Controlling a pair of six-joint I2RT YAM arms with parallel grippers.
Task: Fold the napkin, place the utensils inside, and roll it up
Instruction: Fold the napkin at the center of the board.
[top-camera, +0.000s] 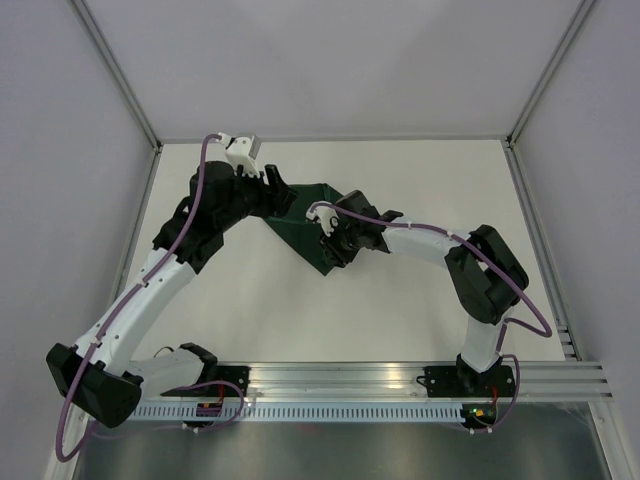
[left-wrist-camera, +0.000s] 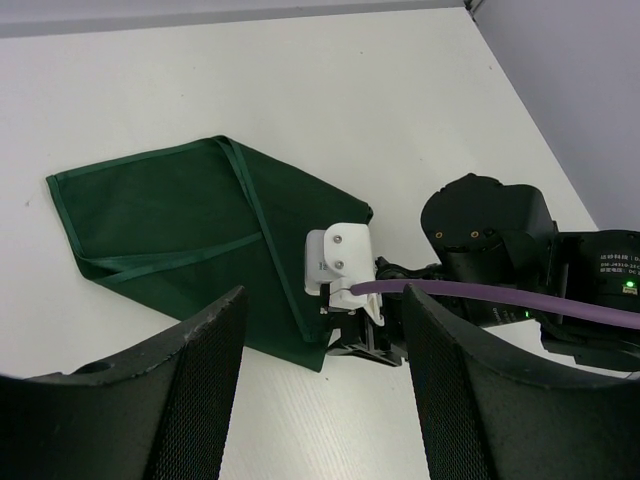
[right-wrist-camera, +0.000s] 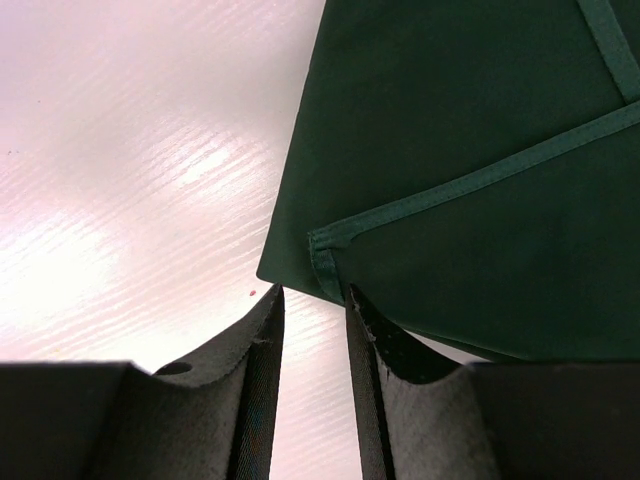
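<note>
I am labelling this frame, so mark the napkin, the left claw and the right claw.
napkin (left-wrist-camera: 170, 225), left wrist view, middle of the green cloth.
left claw (left-wrist-camera: 322, 300), left wrist view, gap midway between its fingertips.
right claw (right-wrist-camera: 314, 295), right wrist view, gap midway between its fingertips.

1. I counted one napkin (top-camera: 300, 228), a single dark green cloth.
2. I saw two arms at work: the left arm (top-camera: 150, 290) and the right arm (top-camera: 430, 240).
3. I counted two grippers, the left gripper (left-wrist-camera: 325, 305) and the right gripper (right-wrist-camera: 315, 300).
4. Each gripper had two fingers (right-wrist-camera: 250, 360), which made four in all.
5. I made out two purple cables (left-wrist-camera: 480, 292), one along each arm.
6. There was one white table (top-camera: 400, 320) under everything.
</note>
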